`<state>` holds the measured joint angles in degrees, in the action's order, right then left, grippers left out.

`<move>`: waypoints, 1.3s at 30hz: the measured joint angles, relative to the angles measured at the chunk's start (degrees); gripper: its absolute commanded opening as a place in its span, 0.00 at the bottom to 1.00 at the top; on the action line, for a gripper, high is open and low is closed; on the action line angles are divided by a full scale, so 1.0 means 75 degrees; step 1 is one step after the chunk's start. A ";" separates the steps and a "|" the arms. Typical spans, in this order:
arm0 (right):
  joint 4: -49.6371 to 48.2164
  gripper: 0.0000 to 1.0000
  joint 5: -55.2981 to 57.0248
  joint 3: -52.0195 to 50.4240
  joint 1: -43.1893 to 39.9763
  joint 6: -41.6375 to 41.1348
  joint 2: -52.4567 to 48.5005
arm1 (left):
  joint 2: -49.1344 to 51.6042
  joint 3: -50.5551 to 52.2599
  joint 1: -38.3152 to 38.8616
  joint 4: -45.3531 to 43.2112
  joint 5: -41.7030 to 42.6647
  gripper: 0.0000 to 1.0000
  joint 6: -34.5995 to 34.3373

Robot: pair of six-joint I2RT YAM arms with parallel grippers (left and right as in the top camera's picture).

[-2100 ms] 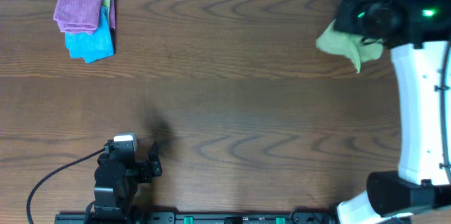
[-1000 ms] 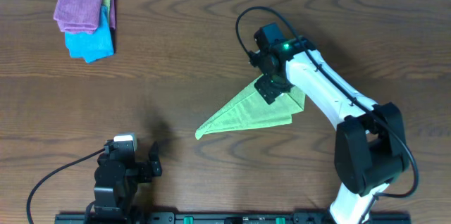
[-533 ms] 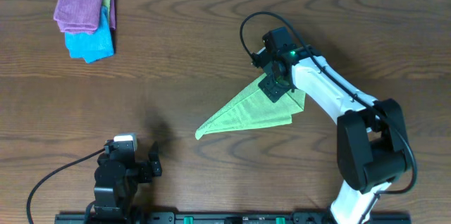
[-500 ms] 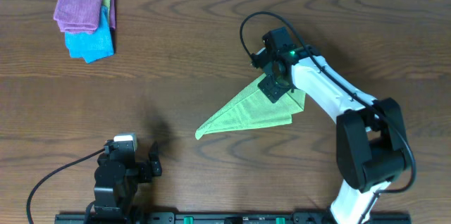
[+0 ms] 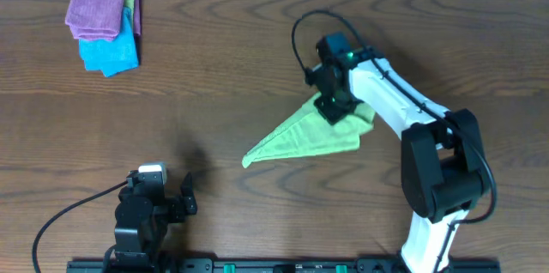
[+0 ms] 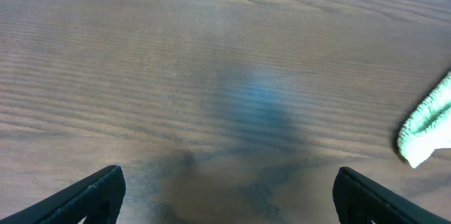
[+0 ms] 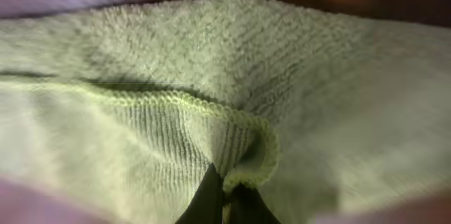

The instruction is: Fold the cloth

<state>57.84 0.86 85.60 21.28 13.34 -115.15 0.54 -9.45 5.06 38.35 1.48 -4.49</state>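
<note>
The light yellow-green cloth (image 5: pixel 300 136) lies on the table's middle right as a long triangle, its tip pointing to the lower left. My right gripper (image 5: pixel 330 108) is over its upper right end and shut on a fold of the cloth's hem (image 7: pixel 232 160), which fills the right wrist view. My left gripper (image 5: pixel 184 196) rests low at the front left, open and empty; its two fingertips show in the left wrist view (image 6: pixel 225 196), with the cloth's tip at the right edge (image 6: pixel 426 129).
A purple cloth (image 5: pixel 99 11) lies on a bright blue cloth (image 5: pixel 111 50) at the back left corner. The right arm (image 5: pixel 403 118) runs from the cloth to its base at the front right. Bare wooden table (image 5: pixel 214 93) lies between.
The right gripper brought the cloth from the back right to the middle and laid it out as a triangle; since then it has shifted slightly, still pinching the hem. The left arm has not moved.
</note>
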 measured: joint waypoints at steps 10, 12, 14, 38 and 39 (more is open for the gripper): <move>-0.1422 0.21 -0.0236 0.3716 0.1154 -0.0583 0.0778 | 0.0000 0.0000 0.0000 -0.0006 -0.0003 0.95 0.0000; -0.0085 0.99 0.0009 0.3748 0.1343 -0.0708 0.0775 | 0.0003 0.0000 0.0000 -0.0003 0.0000 0.95 0.0000; 0.1553 0.93 0.0262 0.3657 0.1358 -0.0959 0.0772 | -0.0006 0.0000 0.0000 -0.0006 -0.0003 0.96 0.0003; -0.3439 0.73 -0.1110 -0.1186 0.1597 0.0405 0.0519 | -0.0009 0.0000 0.0000 -0.0006 -0.0003 0.95 0.0000; -0.3576 0.72 -0.1116 -0.1186 0.1597 0.0423 0.0391 | -0.0009 0.0000 0.0000 -0.0009 -0.0003 0.95 0.0000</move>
<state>31.03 -7.51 76.71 33.26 16.51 -112.22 0.47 -9.45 5.06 38.28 1.45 -4.49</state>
